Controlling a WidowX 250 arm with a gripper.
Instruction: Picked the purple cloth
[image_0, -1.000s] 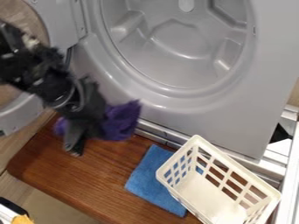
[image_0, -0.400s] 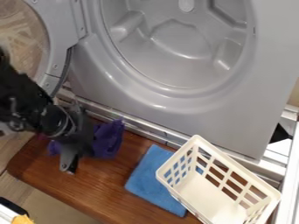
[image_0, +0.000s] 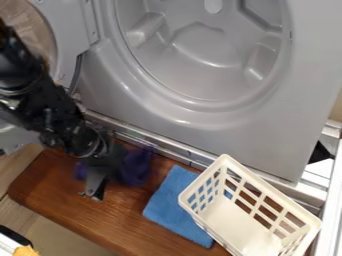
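Purple cloth (image_0: 137, 167): 7 o'clock, bunched, showing either side of black jaws (image_0: 97, 192); cannot tell if these are clenched, released or gripping it. Brown wooden desk (image_0: 120, 215) beneath. Blue cloth (image_0: 165, 207) flat at 6 o'clock; white plastic basket (image_0: 270, 189) at 5, overlapping it

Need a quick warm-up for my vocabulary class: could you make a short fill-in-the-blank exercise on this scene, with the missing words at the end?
1. The crumpled cloth at the gripper is ____ in colour.
2. The flat cloth partly under the plastic basket is ____ in colour.
3. The machine's round door stands ____.
4. The brown surface beneath the flat cloth is made of ____.

Missing words: purple; blue; open; wood.
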